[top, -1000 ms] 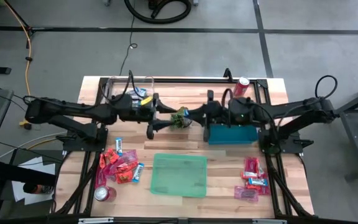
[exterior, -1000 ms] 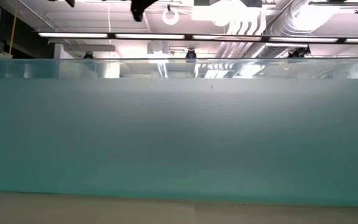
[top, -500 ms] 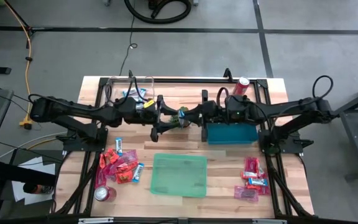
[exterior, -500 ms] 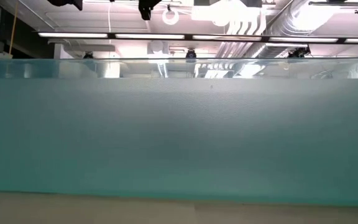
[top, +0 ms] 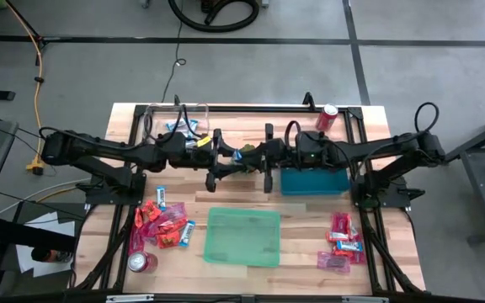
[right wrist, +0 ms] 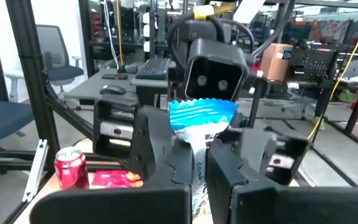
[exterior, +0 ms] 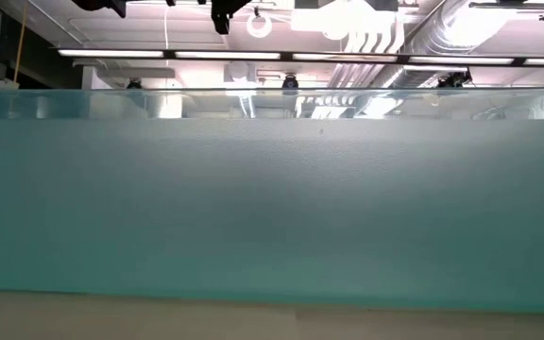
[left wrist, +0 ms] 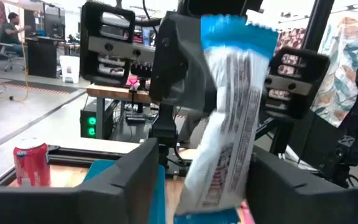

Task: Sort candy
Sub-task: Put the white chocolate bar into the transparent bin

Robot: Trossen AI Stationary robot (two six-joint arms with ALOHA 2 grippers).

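A blue-and-white wrapped candy [top: 241, 154] [left wrist: 229, 124] [right wrist: 201, 115] is in the air over the table's middle, between my two grippers. My right gripper [top: 256, 156] [right wrist: 199, 180] comes from the right and is shut on it. My left gripper [top: 226, 160] [left wrist: 204, 186] faces it from the left. It is open, with a finger on either side of the candy; whether one touches it I cannot tell. More candy lies in a left pile [top: 162, 225] and a right pile [top: 342, 244]. My right gripper pinches the candy between its two fingers [right wrist: 173, 177], across its flat faces, on the white middle stretch [right wrist: 199, 163]. The fingers come level from the table's right. The candy is lifted clear, and its crimped blue end [right wrist: 202, 114] sticks out past the fingertips toward the left gripper.
A green tray [top: 242, 237] lies near the near edge and fills the low view. A blue bin [top: 314, 181] sits under the right arm. A clear container [top: 175, 124] with blue candy stands far left. Red soda cans stand far right [top: 327, 116] and near left [top: 141, 263].
My right gripper has moved toward the table's left, away from over the blue bin. My left gripper has moved toward the table's right, away from the clear container. The two now meet over the table's middle with the candy between them.
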